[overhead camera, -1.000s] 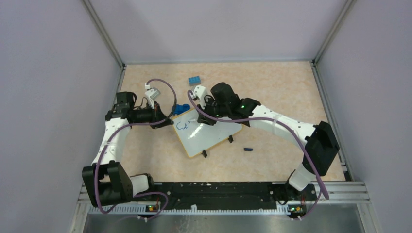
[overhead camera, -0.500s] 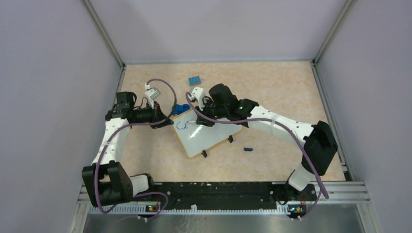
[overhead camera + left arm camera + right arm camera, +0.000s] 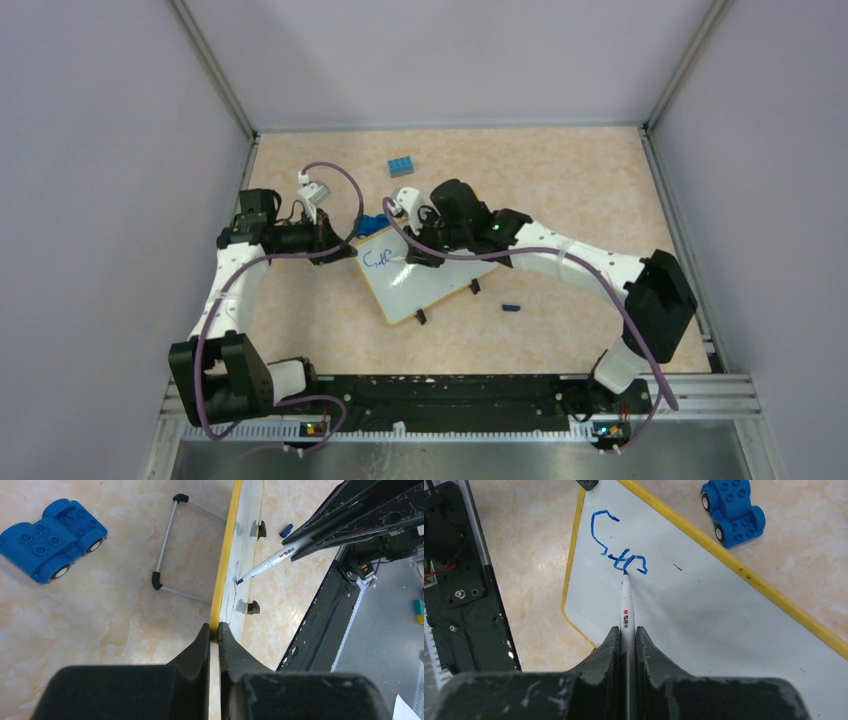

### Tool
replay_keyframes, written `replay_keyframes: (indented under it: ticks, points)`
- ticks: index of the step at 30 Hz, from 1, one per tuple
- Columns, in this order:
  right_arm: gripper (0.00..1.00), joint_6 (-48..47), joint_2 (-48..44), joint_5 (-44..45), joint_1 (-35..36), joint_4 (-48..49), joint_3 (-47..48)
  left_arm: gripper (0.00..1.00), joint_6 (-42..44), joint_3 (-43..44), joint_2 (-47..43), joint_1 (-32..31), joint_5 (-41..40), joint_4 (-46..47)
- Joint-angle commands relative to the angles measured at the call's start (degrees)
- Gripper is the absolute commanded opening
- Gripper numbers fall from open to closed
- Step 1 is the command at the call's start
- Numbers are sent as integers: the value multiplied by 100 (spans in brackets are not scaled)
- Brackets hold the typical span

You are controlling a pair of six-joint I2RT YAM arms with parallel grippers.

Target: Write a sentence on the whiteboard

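Your whiteboard [image 3: 432,288] stands tilted on the counter [image 3: 570,180], its yellow rim pinched between the fingers of your left pincer [image 3: 214,631]. Your right pincer [image 3: 626,632] is clamped on the marker [image 3: 626,600], tip at the blue strokes. The sentence [image 3: 619,555] is only a few letters near one corner. Most of the board is blank, so I judge the writing barely begun.

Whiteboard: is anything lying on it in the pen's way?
No, nothing visible is. The pen in the right fingers touches the whiteboard at the blue writing, and the white beside it is bare. The toy car sits off the board, past its yellow edge.
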Motion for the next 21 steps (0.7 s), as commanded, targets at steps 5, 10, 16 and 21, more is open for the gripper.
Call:
replay_keyframes:
  ticks: [5, 10, 16, 21]
  points:
    - [0, -121, -376, 280, -222, -11, -40, 0, 70, -51, -46, -41, 114, 5]
    - [0, -154, -394, 249, -246, -107, 25, 0, 38, -57, -29, -41, 129, 40]
    - [0, -179, -541, -16, -240, -96, 56, 0, 33, -65, -50, -42, 132, 40]
    - [0, -174, -548, -10, -239, -30, 99, 0, 42, -65, -60, -48, 129, 40]
